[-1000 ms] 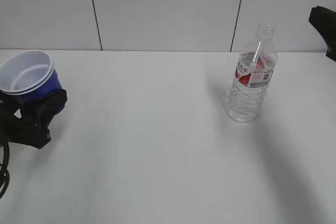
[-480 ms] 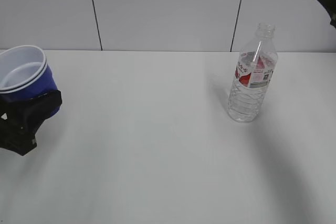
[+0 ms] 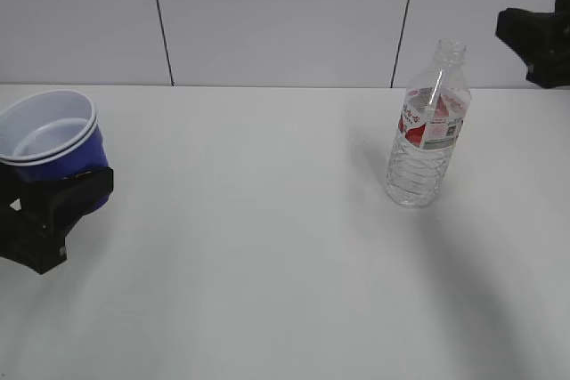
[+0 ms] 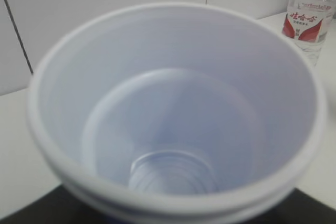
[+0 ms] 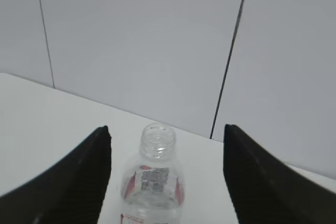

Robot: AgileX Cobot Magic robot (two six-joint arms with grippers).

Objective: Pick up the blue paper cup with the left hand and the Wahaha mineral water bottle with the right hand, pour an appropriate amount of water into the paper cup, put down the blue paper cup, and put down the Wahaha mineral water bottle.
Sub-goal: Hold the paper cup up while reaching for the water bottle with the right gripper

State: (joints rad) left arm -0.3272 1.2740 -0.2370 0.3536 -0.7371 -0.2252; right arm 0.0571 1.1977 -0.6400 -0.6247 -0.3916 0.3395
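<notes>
The blue paper cup (image 3: 55, 140) is upright at the far left, white inside with a doubled rim. My left gripper (image 3: 61, 186) is shut on its lower part. In the left wrist view the cup's white inside (image 4: 173, 124) fills the frame and looks empty. The Wahaha mineral water bottle (image 3: 427, 135) stands upright and capless on the table (image 3: 249, 246), right of centre. My right gripper (image 3: 534, 35) is open, up in the air to the right of the bottle. In the right wrist view the bottle (image 5: 155, 182) shows between the spread fingers (image 5: 73, 182), which do not touch it.
A white panelled wall (image 3: 285, 15) with dark seams runs behind the table. The bottle also shows in the top right corner of the left wrist view (image 4: 310, 17). A wide stretch of bare white table lies between cup and bottle.
My left gripper with the cup moved left and up, then came back a little right and down. My right gripper rose, then came down and moved left, further into view.
</notes>
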